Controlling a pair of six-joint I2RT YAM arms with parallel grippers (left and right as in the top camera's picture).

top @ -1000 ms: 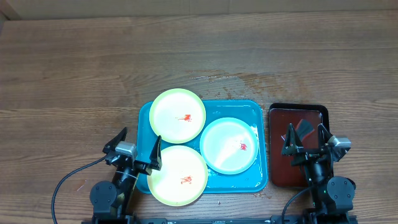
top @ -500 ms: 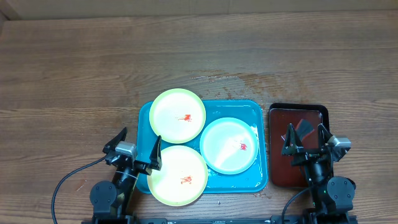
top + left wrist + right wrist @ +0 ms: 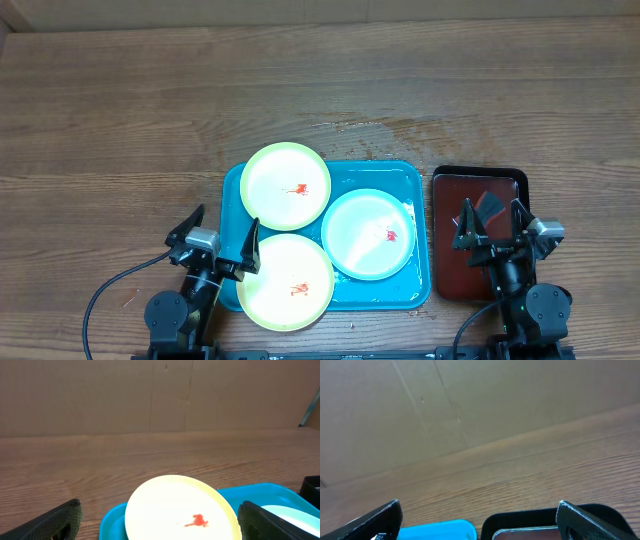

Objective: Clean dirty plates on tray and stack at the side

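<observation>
Low view across a brown wood-grain desk (image 3: 75,460), w/ a plain brown cardboard wall (image 3: 100,395) at the back. Bottom centre: pale yellow round plastic plate (image 3: 175,505) w/ a small red smear (image 3: 196,521) in its middle. It lies on a turquoise rectangular plastic tray (image 3: 272,492), whose raised rim shows to L & R of the plate. Lower R: part of a pale blue-white round plate (image 3: 300,516) on the same tray. Far R: black edge of another object (image 3: 311,489), cut off by the frame. Left gripper (image 3: 159,522): black jaws wide apart in the bottom corners, nothing between them gripped.
</observation>
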